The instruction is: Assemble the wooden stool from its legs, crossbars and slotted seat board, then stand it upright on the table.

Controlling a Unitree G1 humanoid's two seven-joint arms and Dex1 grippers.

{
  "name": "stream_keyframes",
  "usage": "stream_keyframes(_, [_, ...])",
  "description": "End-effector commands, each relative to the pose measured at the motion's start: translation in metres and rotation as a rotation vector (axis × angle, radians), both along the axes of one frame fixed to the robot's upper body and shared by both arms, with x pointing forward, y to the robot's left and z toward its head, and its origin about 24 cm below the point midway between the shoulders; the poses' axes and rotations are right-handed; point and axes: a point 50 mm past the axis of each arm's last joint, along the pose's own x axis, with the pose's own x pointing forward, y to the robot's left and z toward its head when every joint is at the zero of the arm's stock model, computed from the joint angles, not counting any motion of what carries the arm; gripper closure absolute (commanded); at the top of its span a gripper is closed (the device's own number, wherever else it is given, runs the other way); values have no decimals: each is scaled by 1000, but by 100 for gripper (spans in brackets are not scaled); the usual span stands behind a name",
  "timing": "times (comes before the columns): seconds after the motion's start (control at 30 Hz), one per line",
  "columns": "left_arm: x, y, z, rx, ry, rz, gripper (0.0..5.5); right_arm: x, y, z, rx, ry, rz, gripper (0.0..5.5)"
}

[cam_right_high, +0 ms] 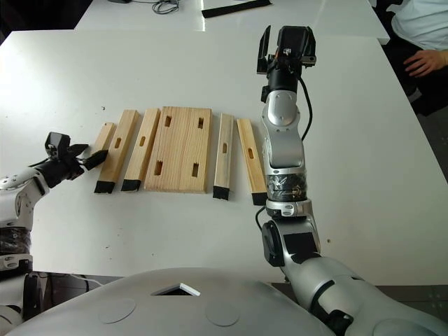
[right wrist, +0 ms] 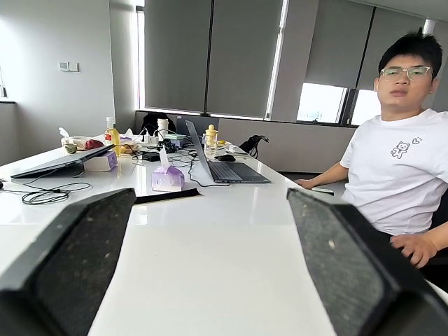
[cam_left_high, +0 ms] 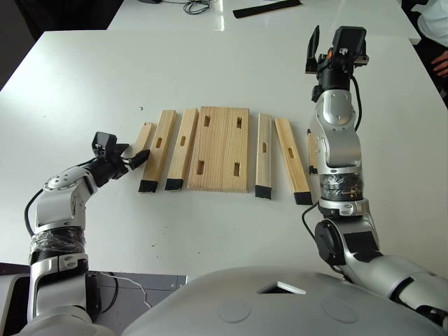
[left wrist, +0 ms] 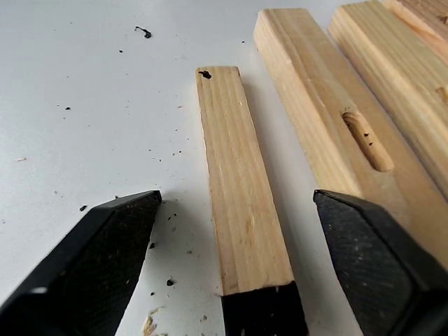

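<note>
Pine, so prob. light, stiff and dry to grip; likely slides easily on the glossy white table (cam_left_high: 84, 84) if nudged. The short pale wooden crossbar w/ black end cap (left wrist: 241, 203) lies flat at the left end of the row, just beside a longer slotted pale wooden leg (left wrist: 329, 105). Best hold, I'd judge: across its narrow sides nr mid-length, clear of the cap. At its capped end the left gripper (cam_left_high: 131, 154) sits low, spread wide, straddling it w/o touching. The rectangular wooden seat board (cam_left_high: 220, 148) lies mid-row, four slots. The right gripper (cam_left_high: 329, 50) is up high over the table's far side, wide apart, empty.
</note>
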Motion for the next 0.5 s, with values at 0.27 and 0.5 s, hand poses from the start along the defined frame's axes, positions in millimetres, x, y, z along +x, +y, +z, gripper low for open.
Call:
stream_keyframes(0.27, [-20, 0, -7, 44, 144, 11, 246, -7, -5, -9, 29, 20, -63, 146])
stream_keyframes(0.5, [-8, 4, -6, 76, 169, 27, 361, -9, -6, -12, 58, 18, -102, 146])
